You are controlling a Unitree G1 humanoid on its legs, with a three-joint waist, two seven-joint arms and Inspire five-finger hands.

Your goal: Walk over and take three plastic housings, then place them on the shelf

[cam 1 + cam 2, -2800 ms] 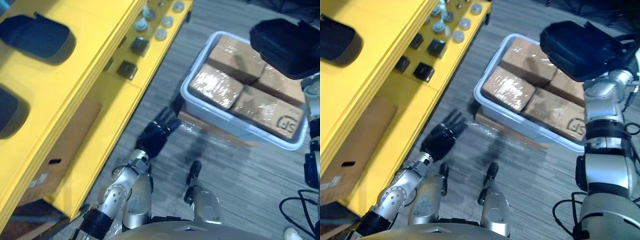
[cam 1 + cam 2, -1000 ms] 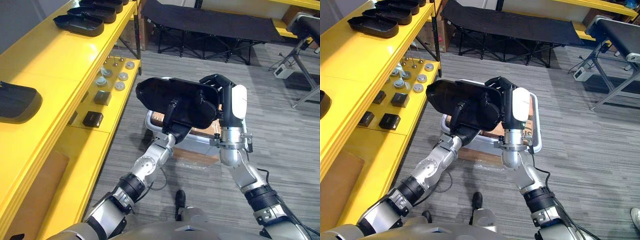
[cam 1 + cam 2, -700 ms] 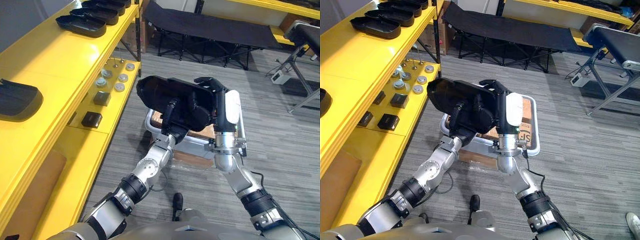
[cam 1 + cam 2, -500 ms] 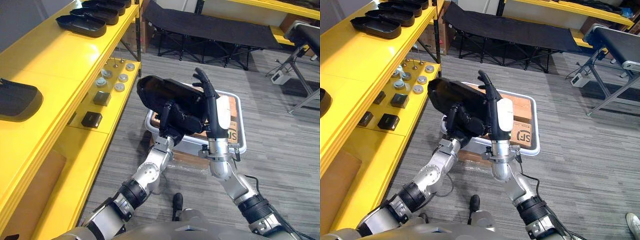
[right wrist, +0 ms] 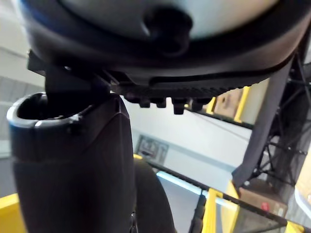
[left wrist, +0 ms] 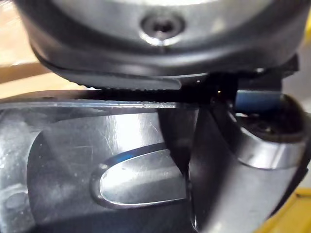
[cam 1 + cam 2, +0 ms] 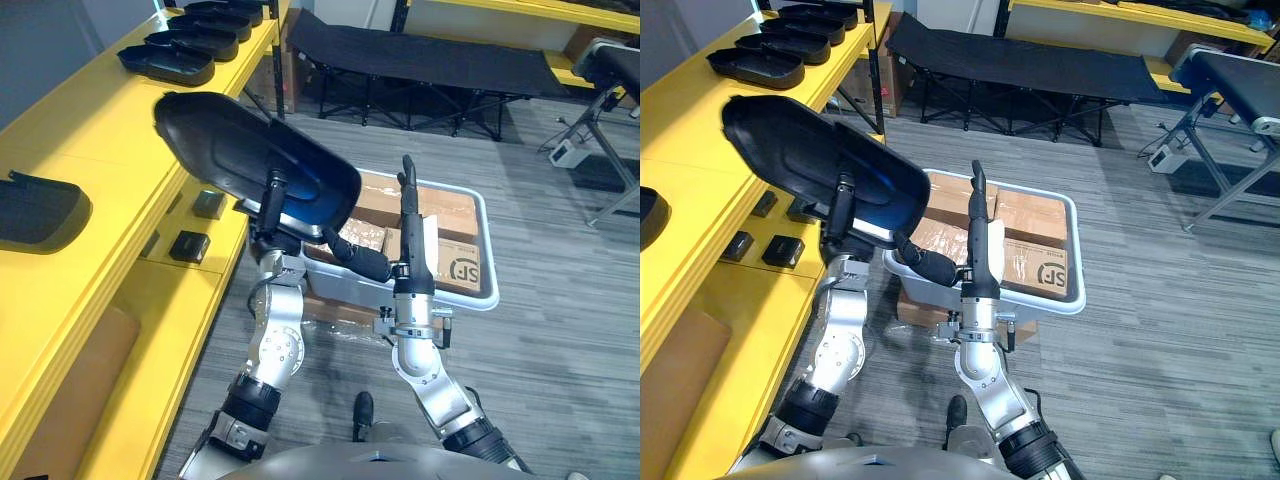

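- Left eye view: the left robot hand (image 7: 270, 215) is raised beside the yellow shelf (image 7: 110, 140). Its fingers are curled round the edge of a large black plastic housing (image 7: 230, 150). The housing is held in the air, tilted, close to the shelf's front edge and touching nothing else.
- Same view: the right robot hand (image 7: 410, 240) stands upright just beside the left arm. Its fingers are straight, its thumb juts out toward that arm, and it holds nothing. Behind it is a grey tote (image 7: 489, 262) packed with cardboard boxes (image 7: 455, 235) (some under clear wrap).
- Right eye view: several more black housings (image 7: 755, 60) lie in a row at the far end of the shelf's top level. One more housing (image 7: 648, 215) lies nearer, at the view's edge. Small dark blocks (image 7: 783, 250) sit on the lower level, and a black folding cot (image 7: 1010, 60) stands beyond the tote.
- Left wrist view: the held housing's glossy dark surface lies right against the hand, with the thumb (image 6: 228, 160) clamped across it.
- Right wrist view: the thumb (image 5: 73, 165) stands free with the room behind it and nothing in the hand.
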